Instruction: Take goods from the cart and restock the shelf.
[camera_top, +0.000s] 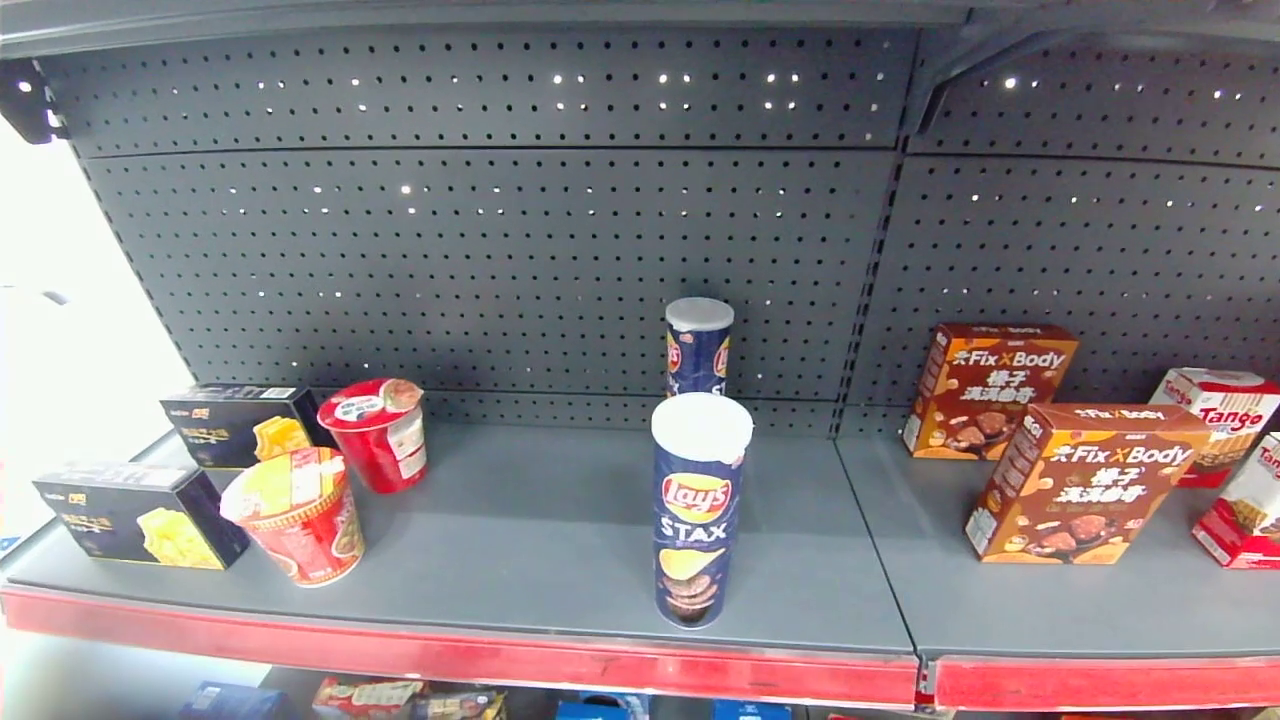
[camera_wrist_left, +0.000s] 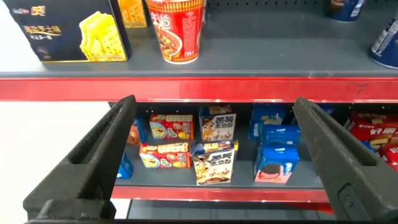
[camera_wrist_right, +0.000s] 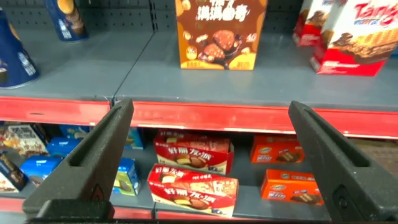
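**Left gripper** (camera_wrist_left: 213, 109): jaws spread wide and empty. It is held low, just in front of the red front lip (camera_wrist_left: 199, 86), facing the lower shelf (camera_wrist_left: 214, 155) of small boxes.

**Right gripper** (camera_wrist_right: 210, 107): jaws spread wide, nothing held. It sits at the same height in front of the right bay.

**Shelf** (camera_top: 520, 540), grey deck, part stocked:
- Left end: two black cracker boxes, one near (camera_top: 140, 510) and one far (camera_top: 240, 420).
- Just right of them: two cup noodles, one near (camera_top: 300, 515) and one far (camera_top: 378, 432), both upright.
- Centre: near chip canister (camera_top: 700, 510) upright by the lip, with the far chip canister (camera_top: 698, 345) behind it against the pegboard back panel (camera_top: 500, 250).
- Right bay: two brown cookie boxes, one near (camera_top: 1085, 480) and one far (camera_top: 985, 385), with red-and-white wafer boxes (camera_top: 1225, 410) at the far right.

**Handling (judged):**
- Canisters are probably light, stiff tubes with a slick wrap. They are tall and easy to tip, so take them around mid-body.
- The cups have thin, tapered walls. Hold them gently below the rim.
- The boxes are light with rigid faces. Pinch them across the narrow sides.

**Room:**
- There is bare deck between the cups and the canisters.
- There is more between the canisters and the bay seam (camera_top: 870, 520).
- The near strip of the right bay is also open.

**Edges to mind:** the raised lip on entry, the upper shelf (camera_top: 480, 15) overhead, and the standing canisters beside any placement.
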